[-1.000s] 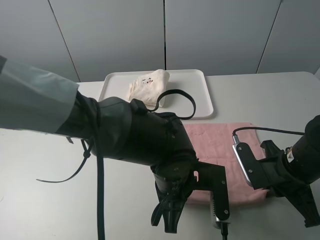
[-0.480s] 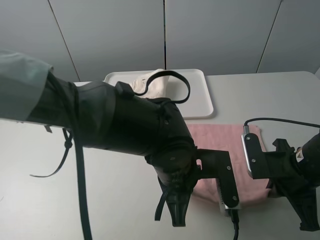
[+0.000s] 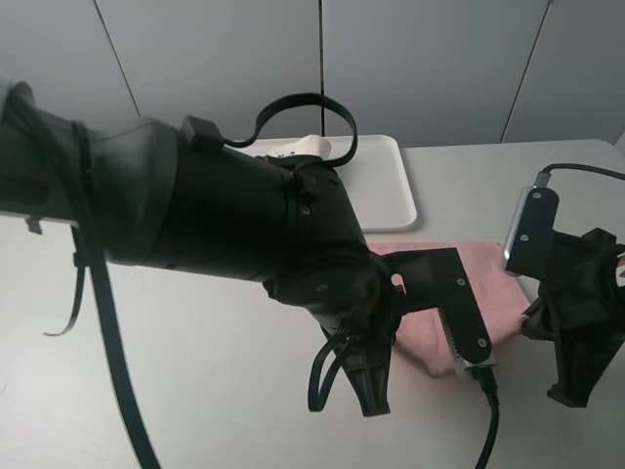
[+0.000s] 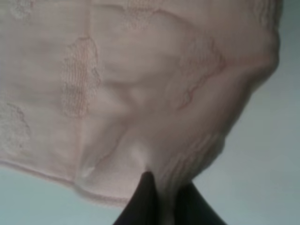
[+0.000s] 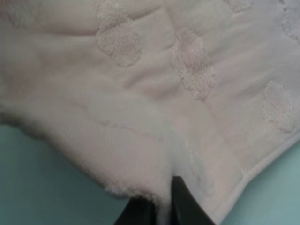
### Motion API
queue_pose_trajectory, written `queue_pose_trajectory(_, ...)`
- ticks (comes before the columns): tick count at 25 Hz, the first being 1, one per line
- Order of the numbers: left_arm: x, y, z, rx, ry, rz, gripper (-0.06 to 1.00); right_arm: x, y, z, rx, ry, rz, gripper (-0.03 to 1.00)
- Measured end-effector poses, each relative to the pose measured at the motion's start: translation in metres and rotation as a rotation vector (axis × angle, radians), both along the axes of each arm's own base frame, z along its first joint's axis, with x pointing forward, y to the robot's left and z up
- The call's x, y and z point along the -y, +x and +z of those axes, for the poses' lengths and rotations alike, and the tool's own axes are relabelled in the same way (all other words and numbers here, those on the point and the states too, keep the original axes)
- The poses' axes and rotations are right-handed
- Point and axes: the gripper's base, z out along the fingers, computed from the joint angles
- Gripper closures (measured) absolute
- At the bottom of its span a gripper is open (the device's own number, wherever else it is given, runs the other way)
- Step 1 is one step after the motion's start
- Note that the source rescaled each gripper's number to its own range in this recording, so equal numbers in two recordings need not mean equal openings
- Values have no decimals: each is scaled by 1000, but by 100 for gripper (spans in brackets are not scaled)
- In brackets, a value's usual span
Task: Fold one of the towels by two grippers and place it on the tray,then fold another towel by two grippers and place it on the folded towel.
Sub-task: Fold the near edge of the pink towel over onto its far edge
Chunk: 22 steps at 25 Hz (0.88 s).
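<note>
Pink towel [image 3: 493, 293], flat by front edge 1 s ago, now lifted at near hem & bunched back toward tray [image 3: 386, 186], right of table centre. Both arms raised, further from front edge than before. L gripper [image 4: 161, 194] pinched tight on one stretch of hem, R gripper [image 5: 159, 199] likewise on another. Pale matte table [image 3: 195, 391], grey wall panels [image 3: 439, 68] behind. Terry cloth w/ raised dot pattern, stitched border. White rectangular tray w/ rounded corners at back edge, cream towel [image 3: 305, 147] on it, mostly hidden by L arm.
</note>
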Motion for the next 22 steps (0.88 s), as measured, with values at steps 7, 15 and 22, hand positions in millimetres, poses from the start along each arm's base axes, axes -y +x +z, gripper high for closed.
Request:
queue_pose_trajectory(7, -3, 16, 3, 55, -60, 137, 92, -1, 4, 2, 26, 89, -181, 97)
queue_pose_trajectory(15, -13, 38, 5, 50, -122, 264, 93, -6, 16, 11, 104, 213, -342, 97)
queue_pose_trajectory(22, -16, 48, 6, 55, -163, 303, 93, -9, 25, -8, 46, 221, -422, 97)
